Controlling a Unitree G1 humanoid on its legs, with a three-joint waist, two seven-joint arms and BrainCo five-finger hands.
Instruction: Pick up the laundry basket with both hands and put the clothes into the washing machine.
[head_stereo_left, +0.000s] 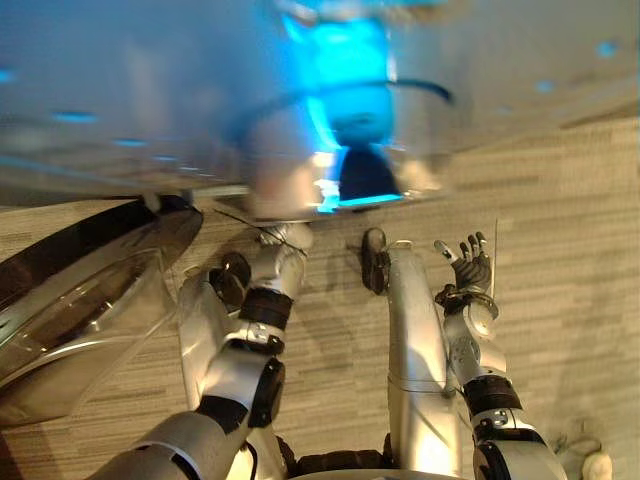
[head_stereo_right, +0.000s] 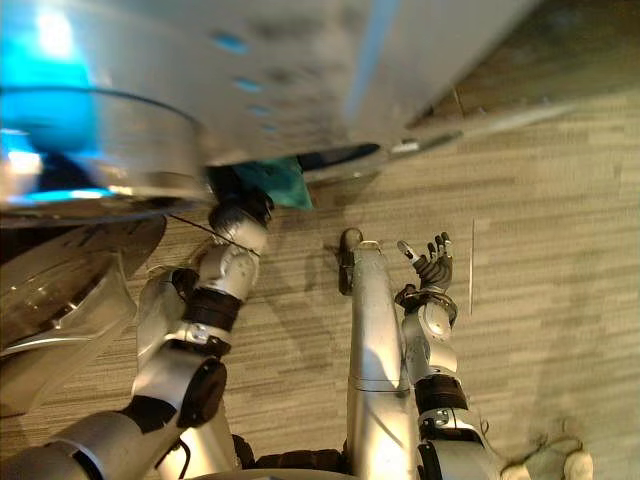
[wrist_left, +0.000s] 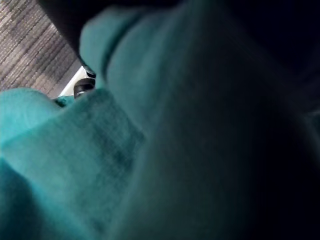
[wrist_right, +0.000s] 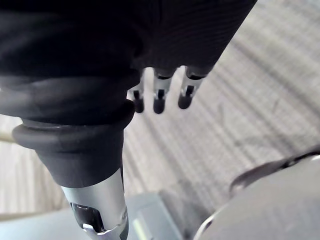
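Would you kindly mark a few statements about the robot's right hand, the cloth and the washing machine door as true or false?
1. The right hand grips the cloth. False: it is open and empty above the floor.
2. The cloth close before the left wrist camera is teal. True.
3. The washing machine door is shut. False: the round glass door stands open on the robot's left.
4. The right hand's fingers are straight and touch nothing. True.
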